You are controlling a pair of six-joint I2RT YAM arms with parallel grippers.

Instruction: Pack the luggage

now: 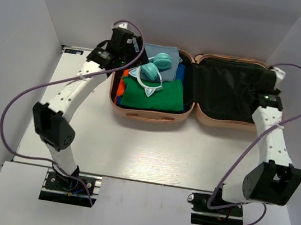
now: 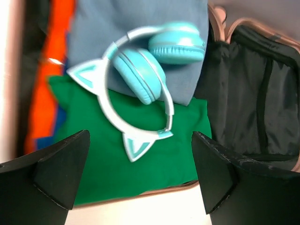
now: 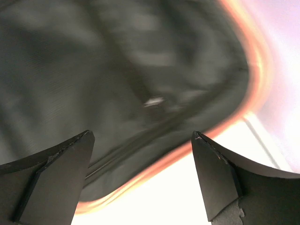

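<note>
The luggage [image 1: 150, 116] lay open on the worktop [image 1: 151, 146]. Its left half was filled with folded clothes [image 2: 159, 164], with cat-eared headphones [image 2: 140, 79] on top. The left gripper [image 2: 140, 135] hung over them, jaws wide apart and empty. The right gripper [image 3: 141, 134], jaws equally apart, hovered over the black-lined lid half. The shell looked stiff, smooth and light; I'd pinch the lid's outer rim, not the slack lining.

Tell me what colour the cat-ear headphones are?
The cat-ear headphones are turquoise with a white band; left wrist view shows best.

Bright even light; right-wrist view perhaps motion-blurred.
</note>
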